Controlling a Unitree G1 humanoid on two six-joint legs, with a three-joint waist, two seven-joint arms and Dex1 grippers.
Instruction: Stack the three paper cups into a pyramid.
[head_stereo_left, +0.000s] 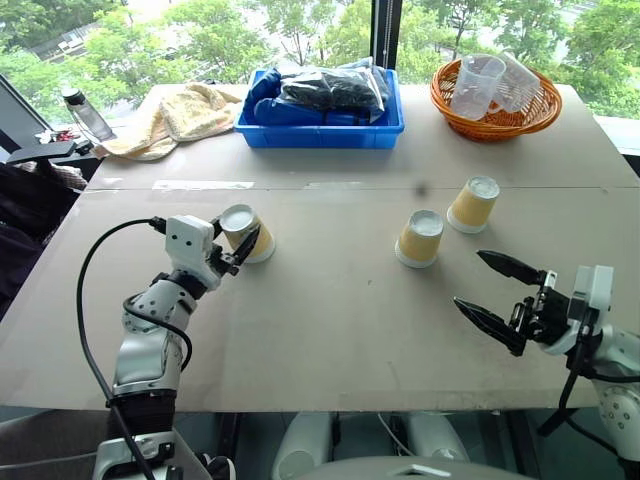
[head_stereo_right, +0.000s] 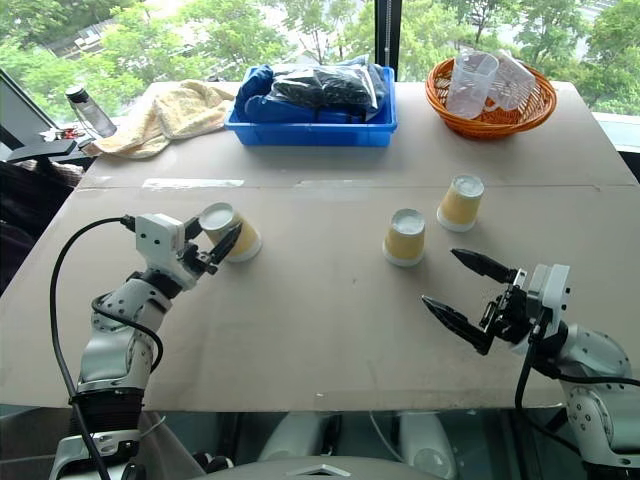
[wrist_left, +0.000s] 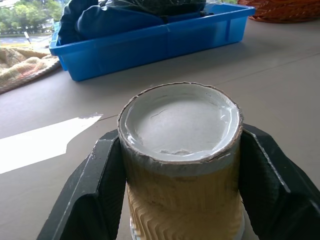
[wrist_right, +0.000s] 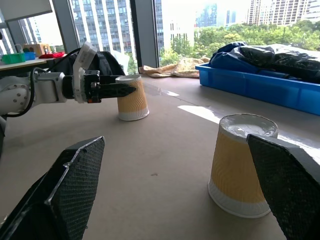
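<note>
Left gripper (head_stereo_left: 232, 255) clamped on upside-down paper cup (head_stereo_left: 247, 233); light, crushable, hold sidewalls gently. Right gripper (head_stereo_left: 497, 297) wide open, empty.

Both head views look forward and down over the worktop (head_stereo_left: 330, 330) from nearly the same spot. The left wrist view sits very close behind a paper cup (wrist_left: 182, 155). The right wrist view looks low across the worktop, sharing that cup.

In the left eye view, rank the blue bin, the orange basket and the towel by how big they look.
1. Blue bin, largest.
2. Orange basket, smaller.
3. Towel, smallest.
All three sit along the table's far edge, so nearness hardly skews this; basket and towel are close.
</note>
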